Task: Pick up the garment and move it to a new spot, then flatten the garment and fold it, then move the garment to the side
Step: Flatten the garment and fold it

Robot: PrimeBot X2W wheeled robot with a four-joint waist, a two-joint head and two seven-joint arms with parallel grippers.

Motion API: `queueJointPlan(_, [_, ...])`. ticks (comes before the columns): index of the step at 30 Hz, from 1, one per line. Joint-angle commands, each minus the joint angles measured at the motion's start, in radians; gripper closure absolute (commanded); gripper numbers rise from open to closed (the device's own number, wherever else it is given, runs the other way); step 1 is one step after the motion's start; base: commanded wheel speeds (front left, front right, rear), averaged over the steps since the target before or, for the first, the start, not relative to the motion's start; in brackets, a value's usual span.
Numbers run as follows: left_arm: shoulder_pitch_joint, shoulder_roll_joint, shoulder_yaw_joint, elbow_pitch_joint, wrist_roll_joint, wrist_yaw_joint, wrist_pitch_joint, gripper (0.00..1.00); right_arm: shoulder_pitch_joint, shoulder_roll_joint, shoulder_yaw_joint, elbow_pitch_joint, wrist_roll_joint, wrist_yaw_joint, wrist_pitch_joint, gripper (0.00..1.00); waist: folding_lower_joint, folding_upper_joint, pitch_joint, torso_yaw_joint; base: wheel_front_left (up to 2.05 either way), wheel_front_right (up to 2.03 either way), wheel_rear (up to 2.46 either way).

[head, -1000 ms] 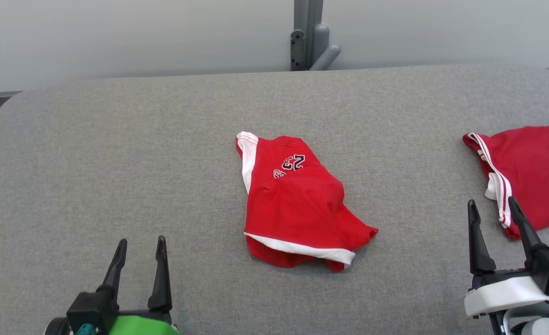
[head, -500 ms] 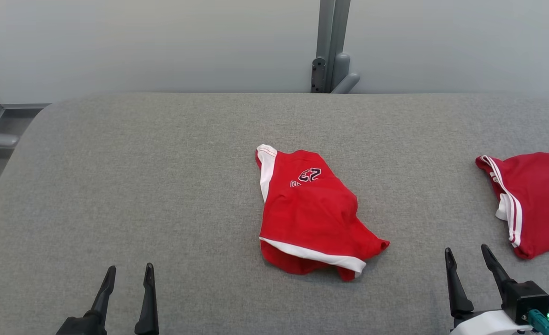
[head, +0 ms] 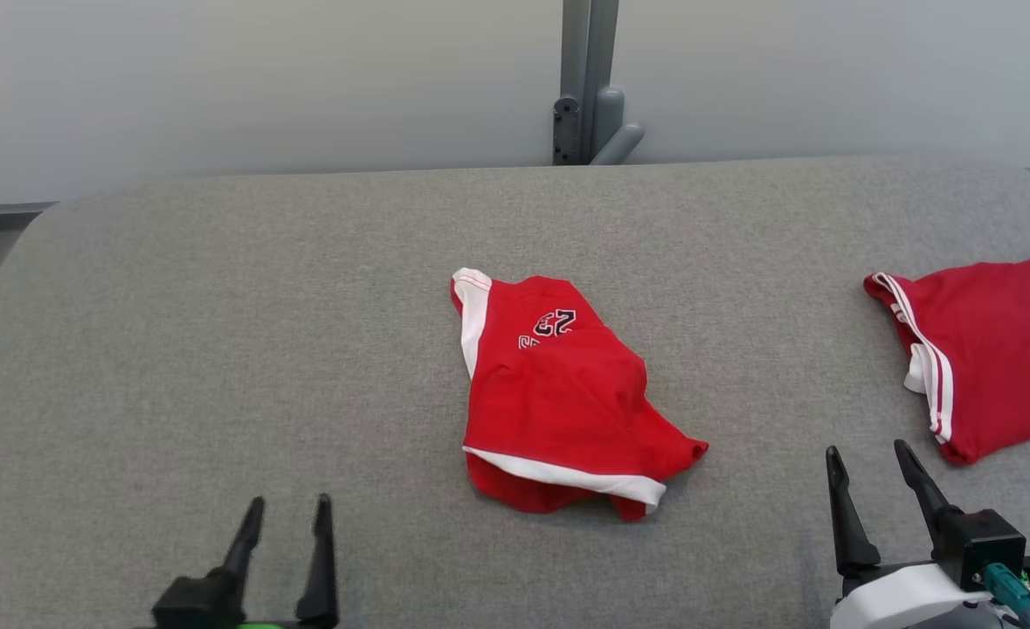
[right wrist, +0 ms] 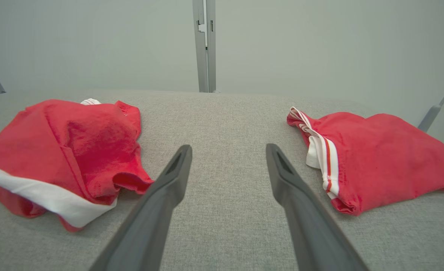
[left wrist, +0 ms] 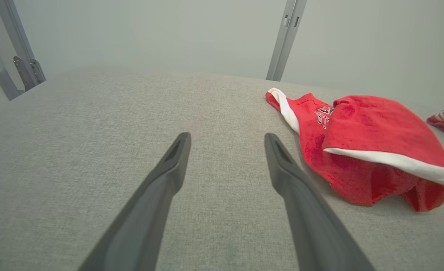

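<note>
A crumpled red garment [head: 558, 393] with white trim and a dark "23" print lies in the middle of the grey padded table [head: 217, 332]; it also shows in the left wrist view [left wrist: 357, 150] and the right wrist view [right wrist: 67, 146]. My left gripper [head: 290, 502] hovers open near the front edge, well to the garment's left, with nothing between its fingers [left wrist: 226, 137]. My right gripper [head: 867, 450] is open and empty at the front right, between the two red cloths [right wrist: 228, 147].
A second red garment [head: 986, 349] with white stripes lies at the table's right edge, also in the right wrist view [right wrist: 380, 154]. A grey post [head: 589, 83] stands behind the table against a pale wall. Bare grey padding spreads across the left half.
The head camera has shifted, so the whole picture moved. Both grippers sit lower in the view than a second ago, still open. The garments lie as before.
</note>
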Motion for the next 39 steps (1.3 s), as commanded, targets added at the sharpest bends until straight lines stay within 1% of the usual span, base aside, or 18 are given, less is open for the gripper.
queueJointPlan(1, [-0.044,-0.003,-0.04,0.036,-0.014,-0.006,-0.002,0.0,-0.019,0.0,0.005,-0.005,-0.005,-0.002,-0.003,0.0,0.0,0.0005,0.019,-0.021,0.0,0.0,0.0])
queueJointPlan(4, [-0.114,-0.001,-0.166,0.134,-0.043,-0.007,-0.001,0.0,-0.037,-0.003,0.012,-0.011,-0.006,-0.002,-0.003,0.0,0.0,0.0005,0.044,-0.047,0.0,0.0,0.0])
queueJointPlan(6, [-0.169,0.014,-0.243,0.202,-0.07,-0.006,-0.001,0.0,-0.05,-0.006,0.016,-0.014,-0.005,-0.002,-0.003,0.0,0.0,0.0005,0.063,-0.067,0.0,0.0,0.0])
queueJointPlan(7, [-0.213,0.017,-0.307,0.272,-0.113,-0.006,-0.001,0.0,-0.061,-0.007,0.018,-0.016,-0.002,-0.002,-0.003,0.0,0.0,0.0005,0.082,-0.091,0.0,0.0,0.0])
queueJointPlan(8, [-0.213,0.017,-0.307,0.272,-0.113,-0.006,-0.001,0.0,-0.061,-0.007,0.018,-0.016,-0.002,-0.002,-0.003,0.0,0.0,0.0005,0.082,-0.091,0.0,0.0,0.0])
queueJointPlan(10, [-0.261,0.021,-0.354,0.324,-0.145,-0.006,-0.001,0.0,-0.069,-0.007,0.013,-0.017,0.003,-0.002,-0.003,0.0,0.0,0.0005,0.097,-0.112,0.0,0.0,0.0])
queueJointPlan(13, [-0.313,0.017,-0.399,0.388,-0.204,-0.006,-0.001,0.0,-0.071,-0.008,0.003,-0.015,0.006,-0.002,-0.003,0.0,0.0,0.0005,0.116,-0.138,0.0,0.0,0.0])
queueJointPlan(14, [-0.326,0.016,-0.402,0.402,-0.229,-0.006,-0.001,0.0,-0.072,-0.008,0.002,-0.015,0.007,-0.002,-0.003,0.0,0.0,0.0005,0.123,-0.145,0.0,0.0,0.0])
queueJointPlan(19, [-0.384,0.014,-0.4,0.475,-0.268,-0.006,-0.001,0.0,-0.087,-0.008,0.002,-0.016,0.012,-0.002,-0.003,0.0,0.0,0.0005,0.149,-0.176,0.0,0.0,0.0])
queueJointPlan(21, [-0.4,0.008,-0.409,0.501,-0.301,-0.006,-0.001,0.0,-0.089,-0.009,0.0,-0.012,0.016,-0.002,-0.003,0.0,0.0,0.0005,0.151,-0.184,0.0,0.0,0.0])
queueJointPlan(22, [-0.41,0.007,-0.411,0.505,-0.313,-0.006,-0.001,0.19,-0.092,-0.01,-0.001,-0.01,0.017,-0.002,-0.003,0.0,0.0,0.0005,0.15,-0.189,0.0,0.0,0.0])
queueJointPlan(23, [-0.418,0.008,-0.411,0.503,-0.32,-0.006,-0.001,0.73,-0.093,-0.011,-0.002,-0.008,0.018,-0.002,-0.003,0.0,0.0,0.0005,0.15,-0.193,0.0,0.0,0.0])
queueJointPlan(24, [-0.423,0.011,-0.402,0.492,-0.322,-0.006,-0.001,1.0,-0.096,-0.011,-0.005,-0.007,0.02,-0.002,-0.003,0.0,0.0,0.0005,0.148,-0.197,0.0,0.0,0.0])
queueJointPlan(29, [-0.434,0.051,-0.299,0.39,-0.279,-0.006,-0.001,1.0,-0.088,-0.007,-0.024,-0.009,0.033,-0.002,-0.003,0.0,0.0,0.0005,0.139,-0.207,0.0,0.0,0.0])
queueJointPlan(33, [-0.452,0.093,-0.264,0.272,-0.208,0.022,-0.001,1.0,-0.071,-0.005,-0.053,-0.009,0.043,-0.002,-0.003,0.0,0.0,0.0005,0.127,-0.202,0.0,0.0,0.0])
queueJointPlan(35, [-0.459,0.116,-0.274,0.211,-0.158,0.041,-0.001,1.0,-0.067,-0.003,-0.061,-0.008,0.046,-0.002,-0.003,0.0,0.0,0.0005,0.119,-0.199,0.0,0.0,0.0])
queueJointPlan(39, [-0.479,0.13,-0.323,0.083,-0.094,0.068,0.04,1.0,-0.068,-0.001,-0.062,-0.004,0.046,-0.002,-0.003,0.0,0.0,0.0005,0.105,-0.194,0.0,0.0,0.0])
